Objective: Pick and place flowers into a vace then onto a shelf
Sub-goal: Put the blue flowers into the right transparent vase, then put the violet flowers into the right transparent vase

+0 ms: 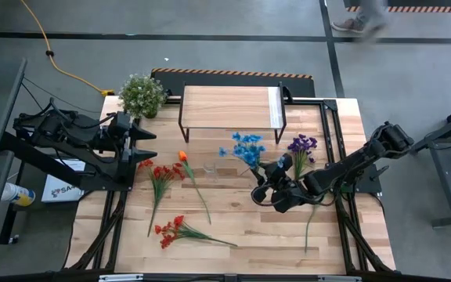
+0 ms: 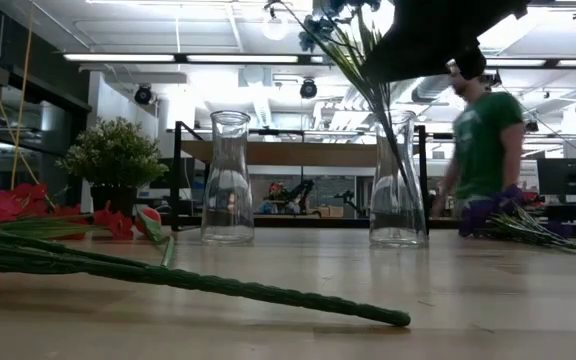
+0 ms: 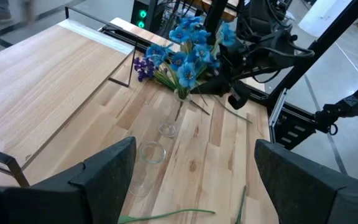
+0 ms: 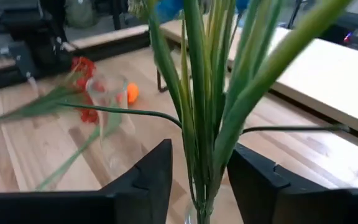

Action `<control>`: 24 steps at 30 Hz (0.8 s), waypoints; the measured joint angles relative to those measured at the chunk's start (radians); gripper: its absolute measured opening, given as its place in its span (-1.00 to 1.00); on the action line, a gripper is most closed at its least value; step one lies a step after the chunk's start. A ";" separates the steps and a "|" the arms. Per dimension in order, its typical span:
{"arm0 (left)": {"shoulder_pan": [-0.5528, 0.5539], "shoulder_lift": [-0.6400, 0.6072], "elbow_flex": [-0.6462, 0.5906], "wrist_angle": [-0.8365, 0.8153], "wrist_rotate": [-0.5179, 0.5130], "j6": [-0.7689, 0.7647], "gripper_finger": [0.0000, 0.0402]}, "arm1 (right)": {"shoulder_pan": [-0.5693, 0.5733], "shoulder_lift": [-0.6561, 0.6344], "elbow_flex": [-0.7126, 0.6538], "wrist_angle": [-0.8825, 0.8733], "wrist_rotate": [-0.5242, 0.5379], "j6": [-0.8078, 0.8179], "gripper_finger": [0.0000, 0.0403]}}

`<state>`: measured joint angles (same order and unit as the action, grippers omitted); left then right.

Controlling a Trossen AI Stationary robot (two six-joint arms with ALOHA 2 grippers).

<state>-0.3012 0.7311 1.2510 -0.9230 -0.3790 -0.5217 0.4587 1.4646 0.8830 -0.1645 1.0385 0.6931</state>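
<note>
You are at the first half of the job: getting flowers into a vase, with the shelf (image 1: 229, 106) waiting untouched at the far side of the table (image 1: 233, 227). The blue bunch (image 1: 247, 147) already stands with its stalks down in the right-hand glass vase (image 2: 398, 180); the low view shows them inside the glass. A second, empty vase (image 2: 227, 178) stands just to its left.

Your right gripper (image 1: 266, 190) sits right of centre, level with that bunch. In its wrist view the green stalks (image 4: 205, 106) run up between the two dark fingers (image 4: 146, 180), with a sliver of gap on each side, so the jaws look partly parted around the stems rather than pinching them. I judge this is the release. Whether the pads touch the stalks at all, you cannot tell from here.

Next, judge that the bunch stands by itself, then back the right gripper off without snagging the leaves or tipping the vase.

Loose stems wait: the purple flowers (image 1: 302, 146) just beyond the right arm, the orange bloom (image 1: 182, 156) and red flowers (image 1: 161, 173) left of centre, more red ones (image 1: 170, 229) nearer you.

Your left gripper (image 1: 149, 144) hangs wide open and empty at the table's left edge, beside the potted plant (image 1: 142, 95).
</note>
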 joint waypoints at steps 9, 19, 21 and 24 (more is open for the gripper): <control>0.000 0.000 0.000 0.001 0.000 0.000 0.79 | 0.000 -0.039 0.000 -0.147 -0.108 0.074 -0.07; 0.000 0.000 0.000 0.001 -0.009 0.000 0.79 | 0.000 -0.126 0.000 -0.256 -0.289 0.070 0.08; 0.000 0.000 0.000 0.001 -0.009 0.000 0.79 | 0.000 -0.142 0.000 -0.287 -0.344 0.086 0.08; 0.000 0.000 0.000 0.001 -0.009 0.000 0.79 | 0.000 -0.166 0.000 -0.356 -0.434 0.118 0.07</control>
<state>-0.3012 0.7308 1.2510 -0.9222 -0.3878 -0.5217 0.4591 1.2987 0.8829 -0.5205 0.6049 0.8115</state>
